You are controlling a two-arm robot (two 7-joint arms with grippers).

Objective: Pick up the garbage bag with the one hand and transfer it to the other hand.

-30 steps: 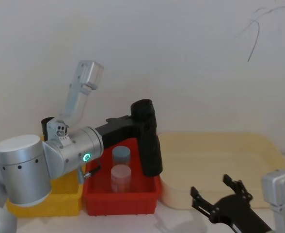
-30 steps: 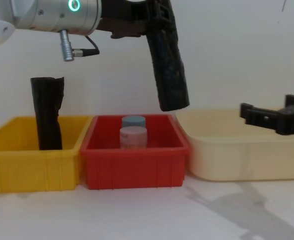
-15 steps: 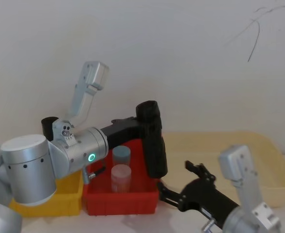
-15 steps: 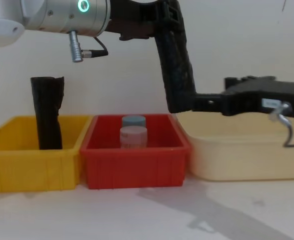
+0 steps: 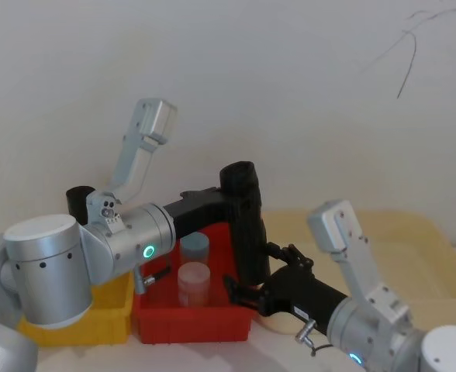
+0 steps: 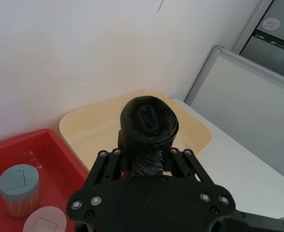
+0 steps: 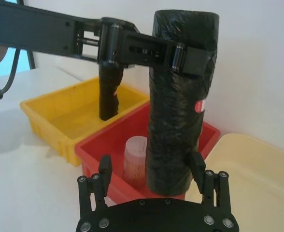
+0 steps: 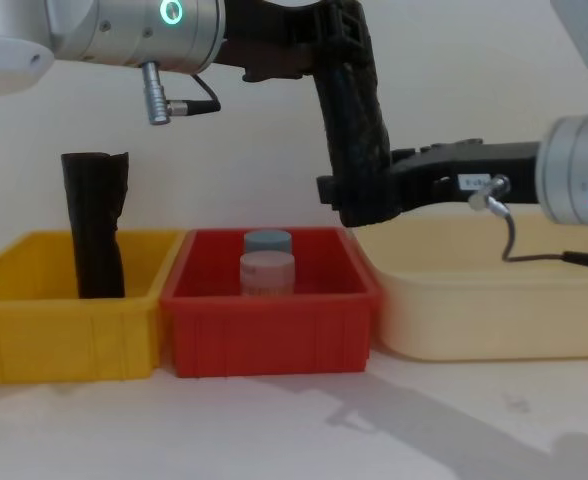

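Head view: garbage bag [image 5: 247,232] hangs upright over the right end of the red bin [image 5: 193,325]. The left gripper [image 5: 234,192] is clamped on its upper end, and the right gripper [image 5: 251,270] is level with its lower end.

Left wrist view: fingers [image 6: 108,159] pinch the bag just below its top.

Right wrist view: right fingers [image 7: 105,168] are spread wide, straddling the bag's lower end, with a gap on one side. The bag's long axis is vertical, across the closing line.

Chest view: the bag's bottom sits between the right fingers, clear of the bin. Closing looks next.
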